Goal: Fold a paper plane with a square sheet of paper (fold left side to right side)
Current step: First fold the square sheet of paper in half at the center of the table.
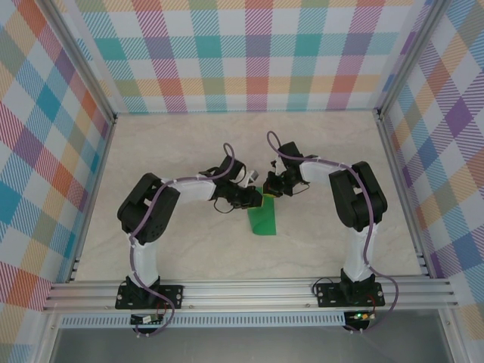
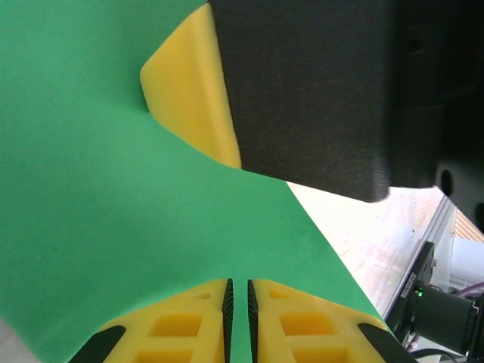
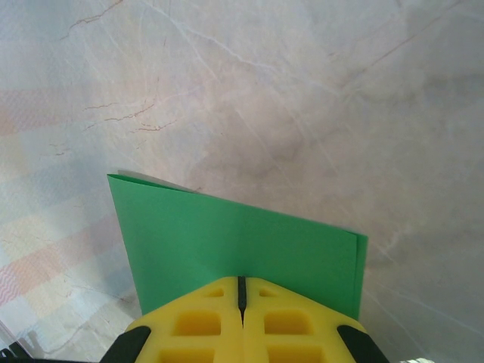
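The square sheet of paper [image 1: 263,221] is bright green. It is folded over on the table between the two arms. My left gripper [image 1: 255,201] is over the paper. In the left wrist view its tips [image 2: 238,283] stand almost together over the paper's face [image 2: 113,227], with a thin slit of green between the pads. My right gripper [image 1: 272,187] is just beyond it, shut. Its tips [image 3: 242,281] are on the far part of the folded paper [image 3: 227,234]. One yellow finger of the right gripper [image 2: 189,91] shows over the paper's face. The paper plane is out of view.
The marble-patterned tabletop [image 1: 189,144] is boxed in by checked walls on three sides. An aluminium rail [image 1: 249,291] carrying both arm bases runs along the near edge. The right arm's base [image 2: 442,314] shows low in the left wrist view.
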